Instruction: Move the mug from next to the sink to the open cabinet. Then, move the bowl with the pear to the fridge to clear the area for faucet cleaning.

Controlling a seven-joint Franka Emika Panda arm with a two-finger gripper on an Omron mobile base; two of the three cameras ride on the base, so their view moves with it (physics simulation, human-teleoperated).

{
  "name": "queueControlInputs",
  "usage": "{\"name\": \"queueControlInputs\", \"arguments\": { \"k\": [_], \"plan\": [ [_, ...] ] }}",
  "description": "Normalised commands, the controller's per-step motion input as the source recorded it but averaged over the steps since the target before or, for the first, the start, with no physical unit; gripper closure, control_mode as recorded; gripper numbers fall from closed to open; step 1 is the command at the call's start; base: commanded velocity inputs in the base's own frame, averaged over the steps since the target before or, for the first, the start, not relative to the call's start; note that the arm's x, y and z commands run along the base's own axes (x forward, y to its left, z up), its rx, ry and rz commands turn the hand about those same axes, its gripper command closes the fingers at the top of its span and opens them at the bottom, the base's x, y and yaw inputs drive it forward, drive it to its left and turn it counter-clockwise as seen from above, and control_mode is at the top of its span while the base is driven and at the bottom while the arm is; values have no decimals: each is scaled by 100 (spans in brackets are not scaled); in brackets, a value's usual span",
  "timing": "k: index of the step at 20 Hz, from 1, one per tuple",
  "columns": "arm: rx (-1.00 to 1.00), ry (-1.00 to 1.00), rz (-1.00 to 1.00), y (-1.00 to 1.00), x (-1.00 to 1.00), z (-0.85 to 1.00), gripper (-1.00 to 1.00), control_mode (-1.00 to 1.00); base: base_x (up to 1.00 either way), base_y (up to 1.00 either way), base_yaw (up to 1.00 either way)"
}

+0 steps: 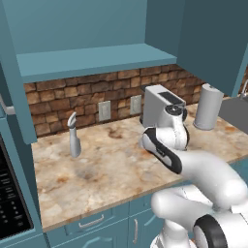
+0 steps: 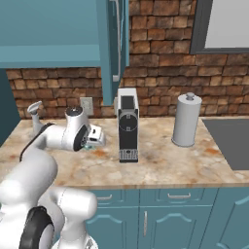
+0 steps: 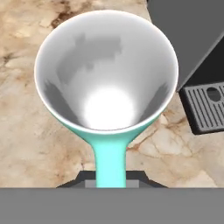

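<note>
Between the gripper's closed fingers sits the teal handle of the mug.
Seen from the hand camera, the mug's pale inside opens just ahead of the fingertips, over a marbled counter; a coffee machine stands just beside it; the base views show the grey canister further off, brick wall and open cabinet above.

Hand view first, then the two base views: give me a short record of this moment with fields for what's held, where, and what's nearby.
held: mug, its teal handle between the fingers of the hand
hand state: shut on the mug's handle
mug position: upright, pale inside showing, over the marble counter
beside mug: coffee machine
also on counter: grey canister with knobbed lid
above: open cabinet, shelf bare
stage: mug gripped, not yet set down
</note>
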Motion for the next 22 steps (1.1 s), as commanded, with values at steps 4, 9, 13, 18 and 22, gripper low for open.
{"name": "queueControlInputs", "arguments": {
  "k": [4,9,13,18,22],
  "plan": [
    [0,-4,1,4,-100,100,100,-100,0,0,0],
    [0,-24,11,0,-100,100,100,-100,0,0,0],
    [0,-35,21,4,-100,100,100,-100,0,0,0],
    [0,-23,9,7,-96,100,100,-100,0,0,0],
    [0,-5,1,10,-98,100,100,-100,0,0,0]
  ]
}}
